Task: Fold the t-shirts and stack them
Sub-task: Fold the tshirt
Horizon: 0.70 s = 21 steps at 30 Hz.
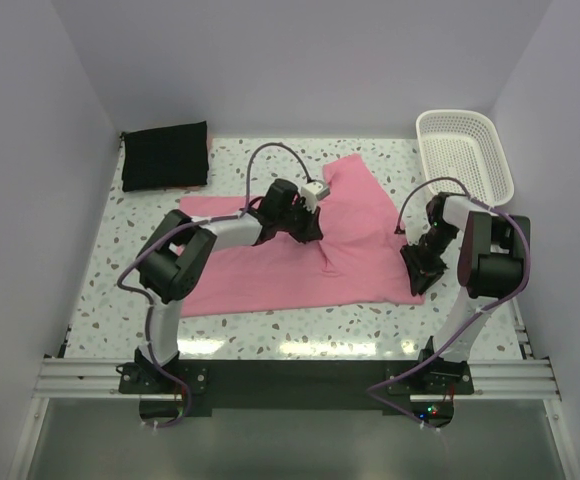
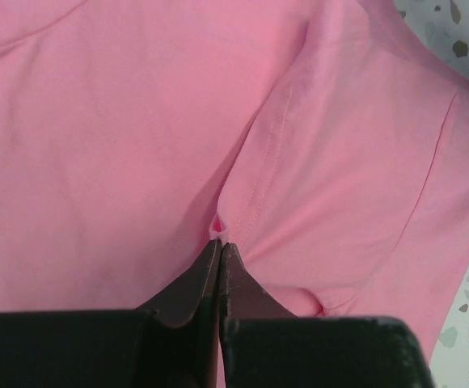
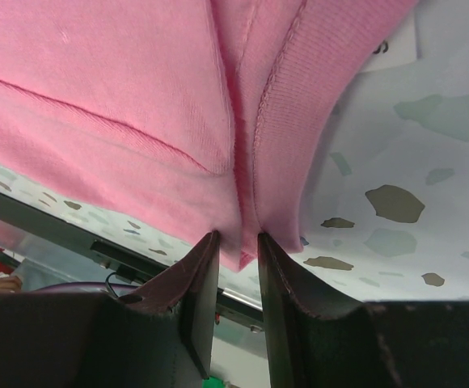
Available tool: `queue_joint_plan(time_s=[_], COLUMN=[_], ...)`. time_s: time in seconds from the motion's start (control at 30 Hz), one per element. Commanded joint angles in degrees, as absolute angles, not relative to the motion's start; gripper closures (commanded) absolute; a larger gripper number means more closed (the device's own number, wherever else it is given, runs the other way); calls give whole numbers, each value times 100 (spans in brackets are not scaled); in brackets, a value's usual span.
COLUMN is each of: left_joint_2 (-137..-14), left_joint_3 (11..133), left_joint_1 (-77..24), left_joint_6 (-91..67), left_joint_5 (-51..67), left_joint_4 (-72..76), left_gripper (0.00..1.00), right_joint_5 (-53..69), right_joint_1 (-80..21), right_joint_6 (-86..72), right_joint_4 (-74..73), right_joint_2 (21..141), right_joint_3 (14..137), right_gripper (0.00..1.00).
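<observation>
1. You are looking at a robot lab test cell.
2. Plain pale walls (image 1: 300,60) box in your speckled desk (image 1: 100,270) on three sides.
3. The left arm (image 1: 175,265) and right arm (image 1: 490,260) are bolted to a metal rail (image 1: 290,378) at the near edge, with purple cables (image 1: 270,150) left exposed.

Walls (image 1: 300,60): we see plain pale lilac panels at the back, left and right of the frame.
Bench (image 1: 110,270): we see a white speckled top, centre.
Rail (image 1: 80,378): aluminium, lower frame.
</observation>
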<state>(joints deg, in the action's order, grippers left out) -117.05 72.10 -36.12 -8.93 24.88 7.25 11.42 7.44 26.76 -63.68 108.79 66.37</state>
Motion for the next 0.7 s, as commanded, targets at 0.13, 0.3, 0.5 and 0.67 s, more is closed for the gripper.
queue_joint_plan(time_s=[0.13,0.3,0.5,0.67], left_joint_2=[-11593,-11058,-10082,-9642], left_joint_3=[7357,6988,6452,6214], left_joint_1=[-3569,-3253,-2393,-1916], left_joint_6=[-800,-792,-27,1238], left_joint_5=[2417,2689,3215,3498], left_joint_4=[862,827,-359,-1678], left_gripper=[65,59,59,60], right_joint_5=[835,818,886,2326], right_joint_1=[747,747,730,729], right_joint_6=[2760,2882,3374,3814], right_joint_4=[-6038,-6108,-6370,-7320], right_joint_2=[10995,10943,10565,10318], right_joint_3=[6609,6566,6135,7011], right_gripper=[69,69,68,64])
